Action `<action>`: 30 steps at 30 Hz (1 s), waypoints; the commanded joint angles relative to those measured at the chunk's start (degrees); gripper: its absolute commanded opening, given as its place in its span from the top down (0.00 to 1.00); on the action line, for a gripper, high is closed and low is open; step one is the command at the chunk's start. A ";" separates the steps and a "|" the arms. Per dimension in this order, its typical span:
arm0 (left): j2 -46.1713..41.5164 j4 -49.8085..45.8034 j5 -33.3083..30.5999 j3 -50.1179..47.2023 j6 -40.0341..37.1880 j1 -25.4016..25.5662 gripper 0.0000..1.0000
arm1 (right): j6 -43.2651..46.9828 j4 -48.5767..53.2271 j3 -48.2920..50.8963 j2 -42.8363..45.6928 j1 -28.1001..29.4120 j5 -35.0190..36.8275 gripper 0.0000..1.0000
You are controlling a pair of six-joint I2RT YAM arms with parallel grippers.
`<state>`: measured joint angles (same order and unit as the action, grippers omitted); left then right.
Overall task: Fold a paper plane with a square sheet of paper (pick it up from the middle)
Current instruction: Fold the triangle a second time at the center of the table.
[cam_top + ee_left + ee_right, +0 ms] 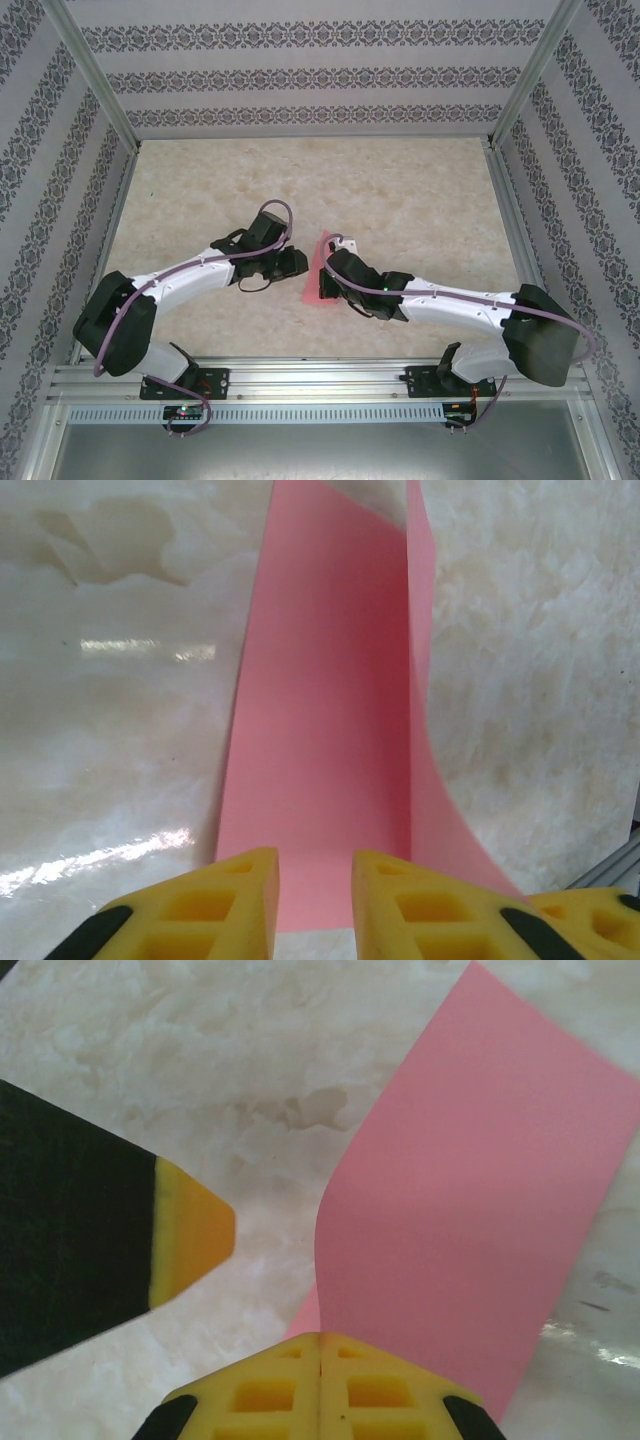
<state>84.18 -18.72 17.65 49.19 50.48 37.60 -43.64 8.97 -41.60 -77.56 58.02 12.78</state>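
Where the two arms meet, just toward 6 o'clock from the middle of the desk (400, 190), the square sheet of paper (314, 278) lies as a thin pink-red shape. In the top view it is narrow at its 12 o'clock end and wider toward 6 o'clock.

It is not lying flat. In the left wrist view the paper (330, 730) runs away from the camera as a long strip, and its 3 o'clock edge is turned up into a standing flap. In the right wrist view the paper (470, 1220) curves up off the desk toward 1 o'clock.

The yellow right fingers (380, 1390) are pressed together with no gap and pinch the sheet's near edge. The yellow left fingers (240, 900) stand slightly apart, with pink paper visible through the narrow gap. Whether they touch the sheet cannot be told. In the right wrist view one left fingertip (190, 1230) points in from 9 o'clock, near the paper but apart from it.

From above, the white left arm (180, 285) reaches in from 8 o'clock and the white right arm (450, 295) from 4 o'clock. The desk is pale, glossy, marbled beige. Patterned walls (300, 75) stand at 9, 12 and 3 o'clock, and a metal rail (320, 378) at 6 o'clock carries the arm bases.
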 commanded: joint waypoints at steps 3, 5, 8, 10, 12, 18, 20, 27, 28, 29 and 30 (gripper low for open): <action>2.64 6.00 1.25 -2.15 3.53 1.36 0.81 | -2.52 -3.94 -0.01 -2.41 1.64 -1.42 1.00; 4.78 5.63 1.38 -1.33 3.53 2.02 0.87 | -2.43 -3.99 0.11 -2.76 1.64 -1.29 1.00; 6.89 5.95 1.20 -1.02 4.00 2.81 0.93 | -2.49 -4.19 0.85 -2.78 1.67 -1.26 1.00; 7.80 6.40 1.00 -0.95 4.19 3.37 0.94 | -2.83 -5.22 1.84 -2.77 1.65 -1.51 1.00; 8.68 6.58 0.56 -0.93 4.27 3.87 0.94 | -2.93 -5.66 2.47 -2.81 1.59 -1.78 1.00; 11.60 7.69 -0.47 -1.40 4.82 5.19 0.96 | -3.15 -6.75 3.63 -3.03 1.09 -3.29 1.00; 12.77 7.81 -0.98 -1.46 4.98 5.59 0.97 | -3.46 -7.39 4.31 -2.99 0.61 -4.22 1.00; 13.83 7.02 -3.35 -2.16 4.68 5.99 0.98 | -3.43 -10.96 7.50 -2.20 -2.04 -9.19 1.00; 13.81 6.78 -3.64 -2.32 4.48 5.99 0.98 | -3.47 -11.86 8.09 -2.11 -2.52 -10.17 1.00; 13.81 6.72 -3.61 -2.34 4.28 5.99 0.98 | -3.33 -12.37 8.57 -2.03 -3.15 -11.42 1.00; 13.89 6.74 -3.66 -2.30 4.10 5.99 0.98 | -2.96 -12.56 8.85 -1.92 -3.81 -12.38 1.00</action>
<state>97.34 -11.81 16.25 47.66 54.54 42.81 -46.65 -0.23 -34.17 -80.16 55.51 4.43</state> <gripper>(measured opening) 0.054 0.050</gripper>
